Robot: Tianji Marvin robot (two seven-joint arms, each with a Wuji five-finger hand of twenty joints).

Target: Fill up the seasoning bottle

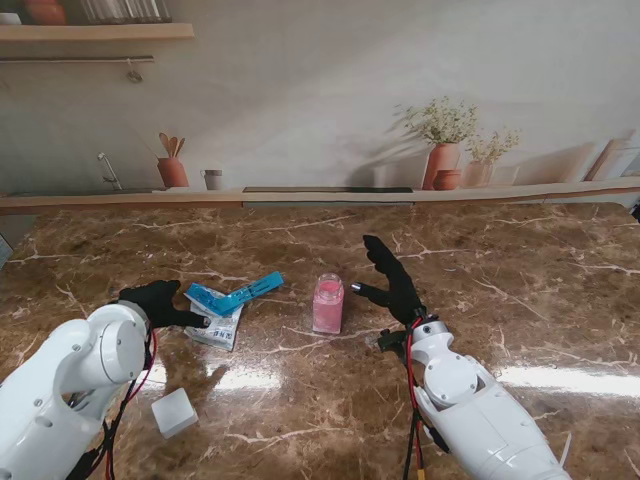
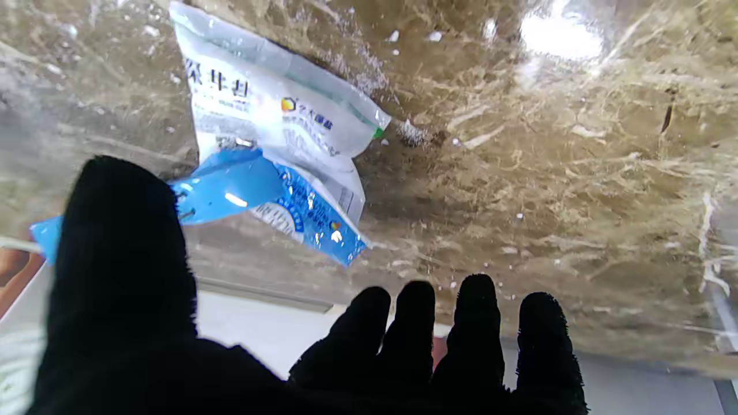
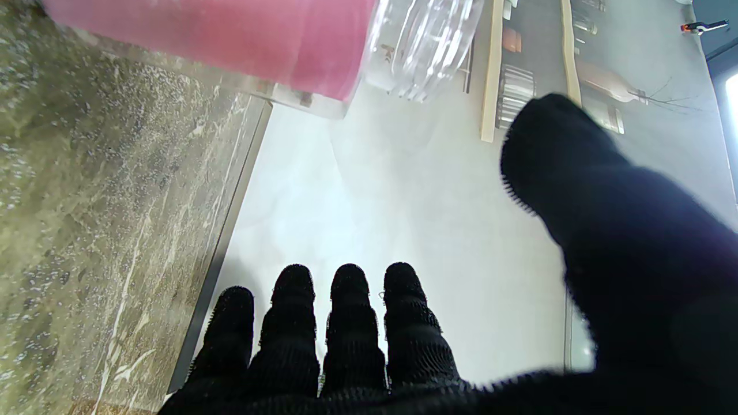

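Note:
A clear seasoning bottle [image 1: 328,303] holding pink powder stands upright at the table's middle; in the right wrist view its pink body [image 3: 230,40] sits along the top edge. My right hand [image 1: 392,280] is open just right of the bottle, fingers spread, not touching it. A white and blue seasoning bag [image 1: 224,308] lies flat left of the bottle, its blue end pointing toward it. My left hand [image 1: 158,303] is open at the bag's left edge. In the left wrist view the bag [image 2: 271,132] lies beyond my thumb and fingertips [image 2: 415,323], with nothing held.
A small white cube-shaped lid [image 1: 174,412] rests on the marble table [image 1: 520,300] near my left arm. A ledge along the back wall carries terracotta pots [image 1: 442,165] with dried plants and a utensil pot [image 1: 172,170].

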